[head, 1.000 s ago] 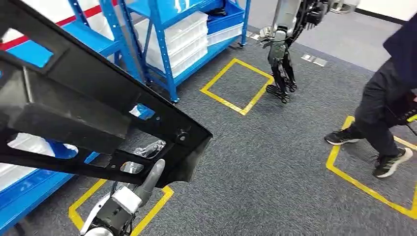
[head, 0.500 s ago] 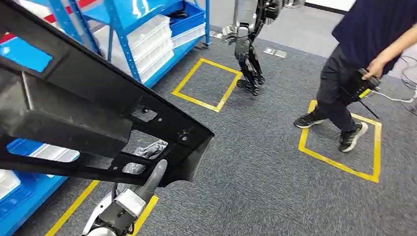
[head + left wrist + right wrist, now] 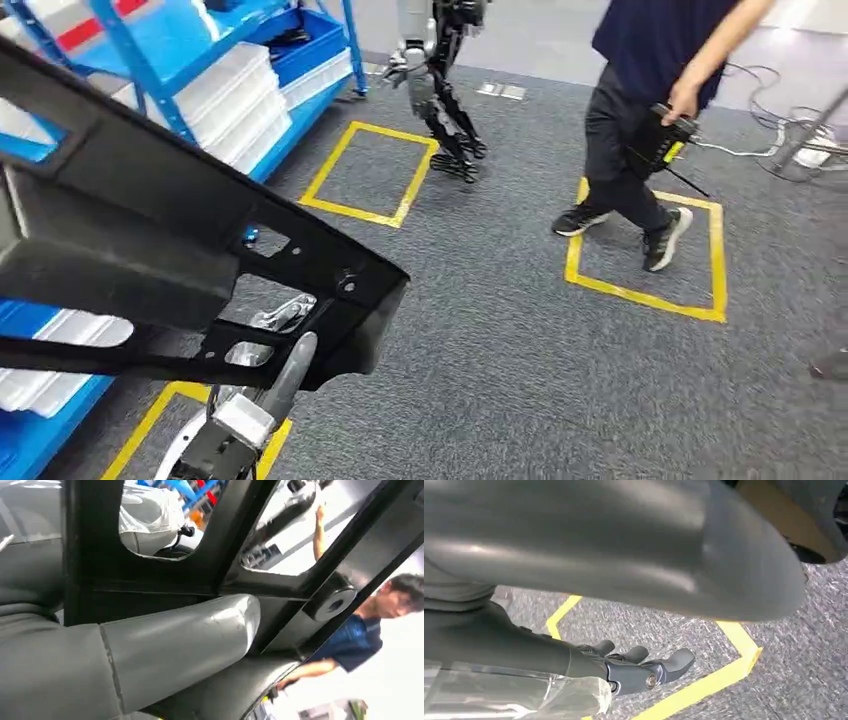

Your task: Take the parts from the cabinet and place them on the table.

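Left hand (image 3: 285, 365): rises from the lower edge of the head view, grey thumb pointing up against the lower bar of the black part (image 3: 150, 230). In the left wrist view the thumb (image 3: 180, 640) lies pressed flat against the part's dark frame (image 3: 165, 582), so the hand grips the part; the darker fingers are hidden behind it.

Right hand (image 3: 644, 672): in its wrist view the dark fingers (image 3: 674, 660) are loosely extended and slightly apart above the carpet, nothing between them, with clear plastic film just beside the palm. Whether it touches the part I cannot tell.

Black part: large moulded plastic panel, long and angular, with ribbed cut-out windows, round screw bosses and a blunt squared-off end pointing right. It is carried in the air across the left side of the head view, tilted down toward the right, over grey carpet and yellow floor tape (image 3: 370, 165).

Surroundings: blue shelving (image 3: 150, 60) with white bins at upper left, a second legged robot (image 3: 440, 90) beyond the yellow square, a person (image 3: 650, 110) in dark clothes holding a controller.

Change over the last second: the whole scene has slid left, so the camera has turned right; the part and left hand keep the same place in view, grip unchanged; the person now appears nearer the centre
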Robot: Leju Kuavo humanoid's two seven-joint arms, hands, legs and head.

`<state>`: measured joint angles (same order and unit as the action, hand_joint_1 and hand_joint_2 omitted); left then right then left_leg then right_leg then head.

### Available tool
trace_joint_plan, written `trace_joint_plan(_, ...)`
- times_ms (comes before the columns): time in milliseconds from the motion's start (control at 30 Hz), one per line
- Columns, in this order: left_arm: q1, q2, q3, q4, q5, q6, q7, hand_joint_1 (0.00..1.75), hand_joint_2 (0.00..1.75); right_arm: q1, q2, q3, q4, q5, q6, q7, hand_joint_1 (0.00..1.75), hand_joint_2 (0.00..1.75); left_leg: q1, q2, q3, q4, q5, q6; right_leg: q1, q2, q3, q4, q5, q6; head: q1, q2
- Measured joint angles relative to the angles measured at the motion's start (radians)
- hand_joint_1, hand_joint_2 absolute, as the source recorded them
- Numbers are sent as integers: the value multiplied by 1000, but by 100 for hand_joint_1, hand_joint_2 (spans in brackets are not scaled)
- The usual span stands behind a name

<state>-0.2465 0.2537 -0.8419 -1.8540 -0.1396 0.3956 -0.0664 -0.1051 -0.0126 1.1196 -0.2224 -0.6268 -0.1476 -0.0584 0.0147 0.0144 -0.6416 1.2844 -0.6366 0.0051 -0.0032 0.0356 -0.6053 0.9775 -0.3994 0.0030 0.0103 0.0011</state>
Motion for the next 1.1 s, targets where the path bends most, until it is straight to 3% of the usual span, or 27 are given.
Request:
trace_joint_plan(33, 4, 2, 2, 0, 0, 0, 0, 175, 0, 1, 2, 0, 0, 0, 0, 0, 0, 0, -4, -4, -11, 9, 11, 6, 5, 15, 0, 0, 2, -2, 0, 0)
trace_joint_plan(67, 7, 4, 4, 0, 0, 0, 0, 175, 0, 2, 2, 0, 0, -1, 0, 0, 0, 0, -10, -7, 4, -33, 42, 14, 8, 30, 0, 0, 3, -4, 0, 0)
trace_joint_plan(100, 7, 5, 7, 0, 0, 0, 0, 175, 0, 2, 2, 0, 0, -2, 1, 1, 0, 0, -15, -11, 36, -111, 86, 23, 10, 44, 1, 0, 4, -6, 0, 0)
trace_joint_plan(133, 7, 6, 10, -1, 1, 0, 0, 175, 0, 2, 3, 0, 0, -2, 2, 1, 0, 0, -23, -28, 85, -220, 138, 36, 12, 60, 2, 0, 7, -7, 0, 0)
trace_joint_plan(167, 6, 6, 11, -4, 1, 0, 0, 175, 0, 2, 5, 0, 0, -3, 5, 1, 0, 0, -31, -72, 124, -302, 170, 49, 8, 70, 1, -1, 9, -9, 0, 0)
trace_joint_plan(200, 8, 7, 12, -6, 1, -1, 0, 175, 0, 0, 8, 0, 0, -6, 8, 2, 0, 0, -36, -95, 129, -327, 179, 55, 16, 79, -1, 2, 10, -6, 0, 0)
trace_joint_plan(300, 4, 7, 12, -8, 0, -8, 0, 175, 0, 4, 16, 0, 0, -12, 10, 2, 0, 0, -42, -62, 130, -329, 183, 59, 11, 108, -6, -5, 19, 6, 0, 0)
trace_joint_plan(333, 3, 6, 12, -9, 0, -8, -1, 175, 0, 5, 15, 0, 0, -12, 10, 2, 0, 0, -31, -50, 137, -342, 194, 60, 18, 118, -10, -4, 19, 9, 0, 0)
trace_joint_plan(367, 2, 6, 12, -9, 1, -10, 0, 175, 0, 7, 14, 0, 0, -12, 10, 2, 0, 0, -28, -34, 145, -351, 201, 60, 19, 66, -15, 21, 2, 8, 0, 0)
trace_joint_plan(400, 2, 6, 13, -10, 0, -10, -1, 175, 0, 6, 15, 0, 0, -12, 11, 2, 0, 0, -28, -25, 145, -353, 203, 63, 20, 24, -33, 66, -31, 15, 3, 0)
trace_joint_plan(433, 3, 6, 13, -11, 0, -10, -1, 175, 0, 4, 15, 0, 0, -11, 11, 2, 0, 0, -28, -13, 145, -353, 203, 63, 16, 2, -64, 132, -69, 22, 3, 0)
trace_joint_plan(500, 6, 6, 12, -11, 0, -10, -1, 175, 0, 0, 15, 0, 0, -11, 11, 2, 0, 0, -28, 20, 142, -352, 202, 63, 4, -18, -141, 295, -138, 38, 3, 0)
trace_joint_plan(533, 7, 6, 12, -11, 0, -10, -1, 175, 0, 1, 15, 0, 0, -11, 11, 1, 0, 0, -26, 33, 142, -352, 201, 61, -2, -20, -156, 323, -140, 43, 3, 0)
trace_joint_plan(567, 7, 6, 11, -11, 0, -11, -2, 175, 0, 3, 15, 0, 0, -12, 11, 1, 0, 0, -24, 46, 143, -352, 199, 58, -9, -22, -146, 303, -121, 48, 3, 0)
trace_joint_plan(600, 7, 6, 11, -11, 0, -13, -3, 175, 0, 5, 15, 0, 0, -14, 11, 0, 0, 0, -20, 59, 145, -351, 196, 54, -14, -28, -110, 236, -84, 54, 3, 0)
trace_joint_plan(633, 6, 5, 10, -11, 0, -15, -4, 175, 0, 4, 14, 0, 0, -17, 11, -2, 0, 0, -16, 73, 149, -350, 191, 47, -18, -46, -52, 131, -37, 61, 3, 0)
trace_joint_plan(667, 5, 3, 8, -11, -1, -17, -5, 175, 0, 3, 14, 0, 0, -23, 11, -5, 0, 0, -16, 83, 153, -346, 185, 38, -19, -92, -1, 39, -3, 67, 3, 0)
trace_joint_plan(700, 4, 2, 7, -11, -1, -19, -6, 175, 0, -1, 16, 0, 0, -24, 11, -8, 0, 0, -18, 92, 152, -345, 181, 32, -7, -123, 11, 15, -25, 64, 6, 0)
trace_joint_plan(733, -2, 0, 6, -11, -2, -22, -7, 175, 0, -3, 16, 0, 0, -26, 11, -13, 0, 0, -28, 103, 151, -338, 174, 24, -11, -105, 6, 6, -14, 43, 1, 0)
trace_joint_plan(833, -11, -8, 5, -11, -3, -29, -10, 175, 0, 0, 16, 0, 0, -32, 13, -15, 0, 0, -22, 130, 156, -341, 168, 16, -3, -72, 1, 8, -17, 22, 0, 0)
trace_joint_plan(867, -15, -12, 5, -11, -4, -29, -11, 175, 0, 2, 16, 0, 0, -34, 16, -14, 0, 0, -14, 109, 153, -332, 157, 8, -8, -61, 3, 6, -15, 15, -1, 0)
trace_joint_plan(900, -18, -13, 5, -11, -7, -31, -13, 175, 0, 2, 14, 0, 0, -34, 19, -14, 0, 0, -12, 53, 139, -293, 129, 5, -8, -50, 2, 6, -14, 12, -2, 0)
trace_joint_plan(933, -20, -15, 5, -11, -8, -31, -16, 175, 0, -1, 13, 0, 0, -34, 19, -14, 0, 0, -10, 23, 103, -216, 89, 5, -7, -40, 1, 6, -12, 3, -2, 0)
trace_joint_plan(1000, -18, -16, 3, -10, -11, -31, -23, 175, 0, -6, 13, 0, 0, -34, 25, -11, 0, 0, -11, 0, 14, -32, 18, 6, -2, -9, 0, 6, -10, -1, -3, 0)
trace_joint_plan(1033, -16, -16, 2, -8, -12, -31, -26, 175, 0, -5, 13, 0, 0, -34, 26, -9, 0, 0, -11, -4, -14, 17, 11, 9, 0, 7, 0, 6, -10, -3, -3, 0)
trace_joint_plan(1067, -15, -18, 1, -7, -12, -31, -27, 175, 0, -2, 13, 0, 0, -34, 27, -9, 0, 0, -12, -5, -20, 14, 29, 13, 2, 23, 0, 6, -9, -3, -3, 0)
trace_joint_plan(1100, -14, -19, 0, -6, -12, -30, -28, 175, 0, 0, 13, 0, 0, -34, 27, -9, 0, 0, -13, -7, -3, -35, 64, 20, 3, 39, 1, 6, -8, -4, -3, 0)
